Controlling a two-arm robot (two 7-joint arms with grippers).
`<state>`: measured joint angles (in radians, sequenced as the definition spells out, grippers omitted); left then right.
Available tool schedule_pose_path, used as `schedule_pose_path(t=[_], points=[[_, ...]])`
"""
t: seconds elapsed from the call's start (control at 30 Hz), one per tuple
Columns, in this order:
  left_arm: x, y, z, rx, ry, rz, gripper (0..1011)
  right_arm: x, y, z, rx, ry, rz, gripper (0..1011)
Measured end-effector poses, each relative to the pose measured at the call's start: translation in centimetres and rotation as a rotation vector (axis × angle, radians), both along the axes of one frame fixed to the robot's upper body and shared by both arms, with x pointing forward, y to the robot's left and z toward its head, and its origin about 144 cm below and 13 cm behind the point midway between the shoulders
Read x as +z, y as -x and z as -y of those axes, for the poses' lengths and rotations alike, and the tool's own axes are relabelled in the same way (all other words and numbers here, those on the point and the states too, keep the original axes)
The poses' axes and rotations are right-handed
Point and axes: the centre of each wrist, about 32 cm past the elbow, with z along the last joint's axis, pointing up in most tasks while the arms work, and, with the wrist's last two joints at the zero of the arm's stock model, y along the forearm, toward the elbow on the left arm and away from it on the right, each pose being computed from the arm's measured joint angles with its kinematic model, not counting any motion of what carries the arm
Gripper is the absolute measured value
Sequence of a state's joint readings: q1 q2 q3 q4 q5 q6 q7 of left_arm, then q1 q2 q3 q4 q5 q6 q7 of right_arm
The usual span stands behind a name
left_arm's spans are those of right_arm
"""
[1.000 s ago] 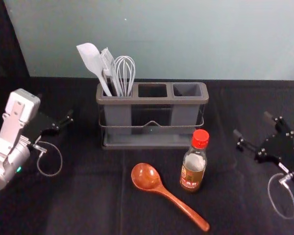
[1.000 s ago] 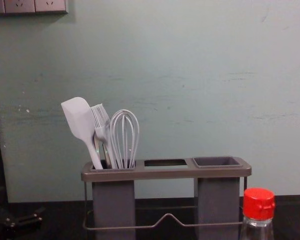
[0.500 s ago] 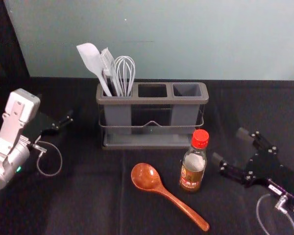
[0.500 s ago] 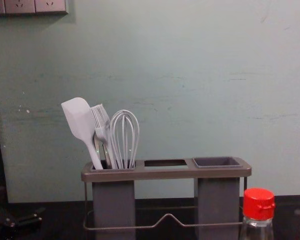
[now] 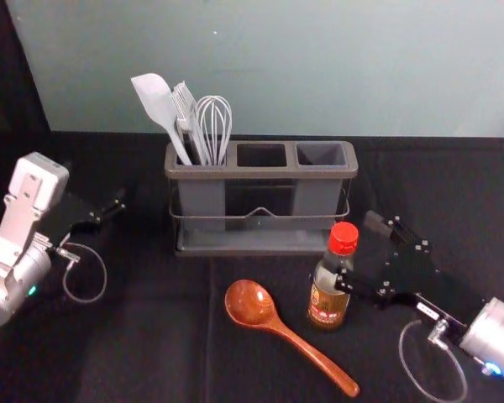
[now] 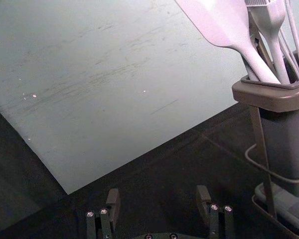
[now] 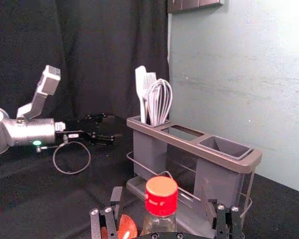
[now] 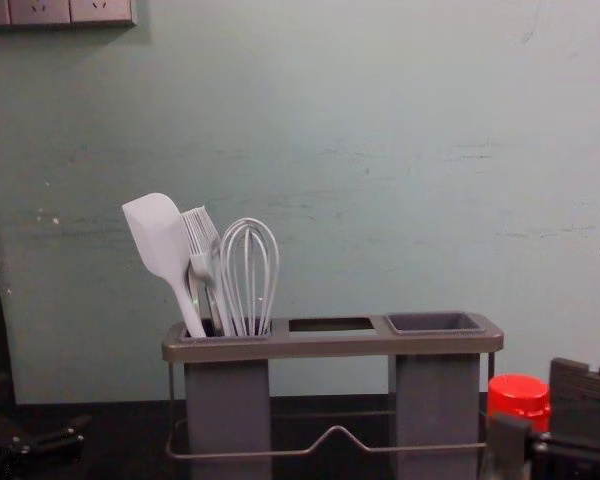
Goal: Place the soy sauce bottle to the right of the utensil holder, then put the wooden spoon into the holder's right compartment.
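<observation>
Bottle [image 5: 326,304] stood upright, lower right of centre; my right claw [image 5: 359,251], open, hung beside it. Judged step: bottle pickup; next move required centring, then closing. My left claw [image 5: 109,210] sat open, left side.

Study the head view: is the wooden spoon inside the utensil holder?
No, the wooden spoon lies on the black cloth in front of the utensil holder.

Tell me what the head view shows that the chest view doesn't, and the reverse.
Head view alone: the wooden spoon and the label on the soy sauce bottle.
Chest view alone: the wall sockets at the upper left.
Both: the utensil holder, spatula, brush, whisk, the bottle's red cap, the left gripper at left and the right gripper beside the bottle.
</observation>
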<state>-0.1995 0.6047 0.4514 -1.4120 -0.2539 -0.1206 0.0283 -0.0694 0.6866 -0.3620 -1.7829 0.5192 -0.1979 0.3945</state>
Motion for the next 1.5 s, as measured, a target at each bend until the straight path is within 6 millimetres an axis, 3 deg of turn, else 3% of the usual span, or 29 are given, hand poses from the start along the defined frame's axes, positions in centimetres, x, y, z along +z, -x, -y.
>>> schedule_pose_path(t=[0.5,0.63,0.7,0.77,1.17,1.5], points=[[0.0,0.0,0.0,0.000,0.000,0.000,1005,0.2,-2.0,-1.6,-0.004,0.011,-0.048,984],[0.0,0.0,0.0,0.000,0.000,0.000,1005,0.1,-2.0,-1.7,0.004,0.010,-0.052,909],[0.0,0.0,0.0,0.000,0.000,0.000,1005,0.1,-2.0,-1.8,0.011,0.014,-0.050,824],[0.0,0.0,0.0,0.000,0.000,0.000,1005,0.1,-2.0,-1.8,0.012,0.015,-0.050,812],[0.0,0.0,0.0,0.000,0.000,0.000,1005,0.4,-1.3,-1.5,0.004,0.030,-0.029,399],[0.0,0.0,0.0,0.000,0.000,0.000,1005,1.1,-1.1,0.2,-0.048,0.020,-0.015,382]])
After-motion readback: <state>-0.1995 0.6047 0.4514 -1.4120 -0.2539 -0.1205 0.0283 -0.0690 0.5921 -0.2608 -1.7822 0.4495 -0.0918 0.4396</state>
